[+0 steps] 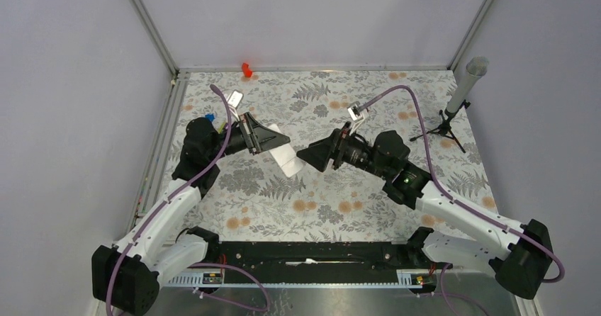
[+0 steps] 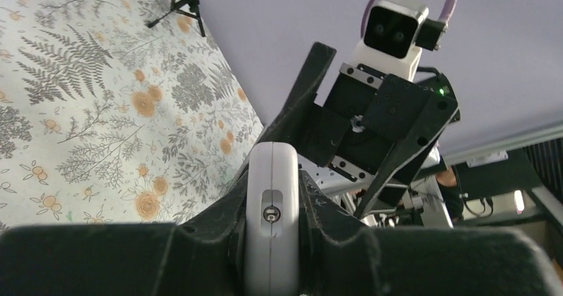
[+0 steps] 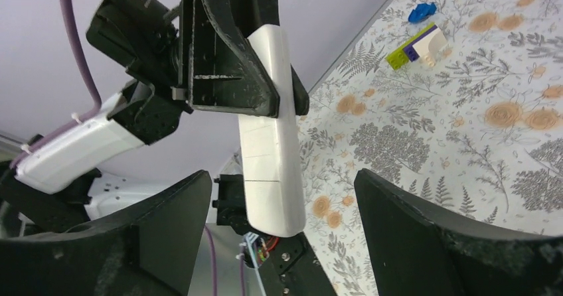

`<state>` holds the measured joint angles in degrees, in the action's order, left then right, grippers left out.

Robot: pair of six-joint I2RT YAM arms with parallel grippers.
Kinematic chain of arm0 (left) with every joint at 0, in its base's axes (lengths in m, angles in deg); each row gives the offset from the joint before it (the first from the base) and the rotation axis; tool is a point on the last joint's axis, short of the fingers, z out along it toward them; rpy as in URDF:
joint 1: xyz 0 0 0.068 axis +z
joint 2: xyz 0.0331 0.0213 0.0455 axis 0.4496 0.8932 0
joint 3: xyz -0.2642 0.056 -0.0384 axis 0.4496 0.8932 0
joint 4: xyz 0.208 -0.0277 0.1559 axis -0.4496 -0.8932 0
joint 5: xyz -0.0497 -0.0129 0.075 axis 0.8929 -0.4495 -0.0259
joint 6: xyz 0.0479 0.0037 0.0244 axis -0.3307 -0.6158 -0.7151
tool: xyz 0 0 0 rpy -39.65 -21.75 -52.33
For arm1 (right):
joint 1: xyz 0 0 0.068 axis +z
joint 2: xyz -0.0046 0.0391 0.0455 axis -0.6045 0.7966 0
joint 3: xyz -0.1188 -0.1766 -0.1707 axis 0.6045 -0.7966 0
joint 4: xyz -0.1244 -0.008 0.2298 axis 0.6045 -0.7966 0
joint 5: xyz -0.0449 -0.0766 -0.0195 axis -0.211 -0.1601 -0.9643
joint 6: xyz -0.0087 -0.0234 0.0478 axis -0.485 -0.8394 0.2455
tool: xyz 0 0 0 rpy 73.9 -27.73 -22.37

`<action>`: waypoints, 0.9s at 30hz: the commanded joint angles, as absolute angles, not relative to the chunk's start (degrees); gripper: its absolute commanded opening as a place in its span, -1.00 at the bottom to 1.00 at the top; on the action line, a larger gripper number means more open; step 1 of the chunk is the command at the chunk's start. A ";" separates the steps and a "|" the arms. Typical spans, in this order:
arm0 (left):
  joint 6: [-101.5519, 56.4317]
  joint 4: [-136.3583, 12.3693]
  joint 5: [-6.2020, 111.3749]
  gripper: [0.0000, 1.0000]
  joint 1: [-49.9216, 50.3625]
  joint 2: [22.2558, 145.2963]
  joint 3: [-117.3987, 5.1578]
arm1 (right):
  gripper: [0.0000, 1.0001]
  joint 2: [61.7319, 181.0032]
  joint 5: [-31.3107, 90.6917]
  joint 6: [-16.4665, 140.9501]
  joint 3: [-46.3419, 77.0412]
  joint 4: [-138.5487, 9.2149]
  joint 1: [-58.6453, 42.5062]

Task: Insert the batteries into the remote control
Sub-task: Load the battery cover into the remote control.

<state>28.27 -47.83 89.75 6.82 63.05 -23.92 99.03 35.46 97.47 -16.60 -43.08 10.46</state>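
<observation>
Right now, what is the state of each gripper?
Left gripper: shut on the remote control.
Right gripper: open, holding nothing.

On my left wrist view the remote (image 2: 271,236) runs off the frame at 6 o'clock. Overhead, the left claw (image 1: 275,140) covers its middle. The red bit (image 1: 246,69) at 12 o'clock is too small to identify.

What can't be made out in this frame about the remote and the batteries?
- Batteries: none visible in any view; whether any sit inside the remote is hidden by its casing.
- Remote's button face: turned away in the right wrist view, too small in the top view.
- Remote's gripped part: partly covered by the left end effector in the right wrist view.
- Left wrist view: the bottom edge cuts the remote off.
</observation>
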 commanded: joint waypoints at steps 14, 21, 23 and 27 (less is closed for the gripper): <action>19.17 -43.66 103.20 -1.00 7.03 58.41 -27.56 | 0.28 111.04 66.41 79.76 -6.41 -44.52 9.98; 18.70 -43.36 103.48 -1.00 7.03 58.69 -27.30 | 0.39 112.09 70.43 79.81 -7.11 -41.39 10.00; 18.74 -43.20 103.55 -1.00 7.03 58.73 -27.29 | 0.40 112.43 70.44 79.40 -6.69 -42.17 10.00; 18.85 -43.01 103.55 -1.00 7.03 58.60 -27.25 | 0.24 113.72 68.05 79.64 -6.01 -42.67 10.00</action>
<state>19.66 -47.00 102.19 6.82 59.46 -24.97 112.56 67.81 80.57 -8.69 -44.91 10.09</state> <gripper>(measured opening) 0.219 0.654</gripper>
